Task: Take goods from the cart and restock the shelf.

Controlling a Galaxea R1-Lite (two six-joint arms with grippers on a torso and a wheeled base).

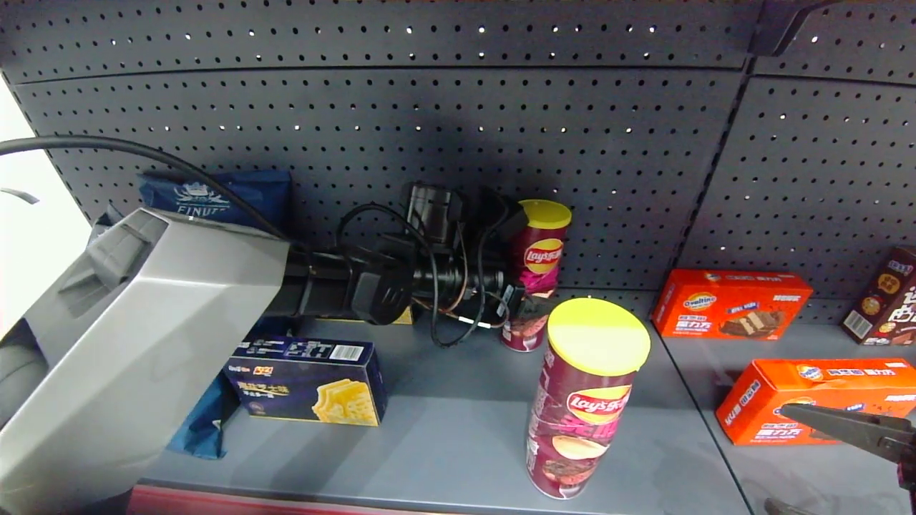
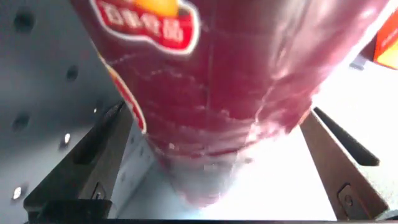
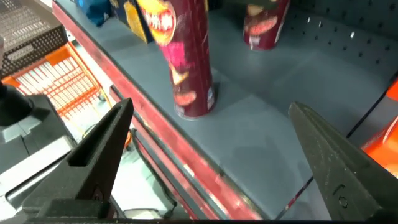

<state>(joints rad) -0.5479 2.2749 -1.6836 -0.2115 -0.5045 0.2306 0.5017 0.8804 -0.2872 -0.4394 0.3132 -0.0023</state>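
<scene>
Two maroon chips cans with yellow lids stand on the grey shelf (image 1: 444, 422). The back can (image 1: 544, 247) is by the pegboard, and my left gripper (image 1: 526, 304) is open around its lower half. In the left wrist view that can (image 2: 217, 93) sits between the fingers (image 2: 93, 162), whose tips stand open on both of its sides. The front can (image 1: 583, 408) stands free near the shelf's front edge, also seen as the nearer can (image 3: 186, 62) in the right wrist view. My right gripper (image 1: 780, 458) hangs open and empty at the lower right, short of the shelf front (image 3: 211, 106).
A dark blue cracker box (image 1: 308, 379) and a blue bag (image 1: 215, 193) lie at the shelf's left. Two orange boxes (image 1: 730, 304) (image 1: 823, 397) and a brown box (image 1: 884, 297) fill the right bay. An orange wire cart basket (image 3: 56, 87) sits below the red shelf edge (image 3: 180, 162).
</scene>
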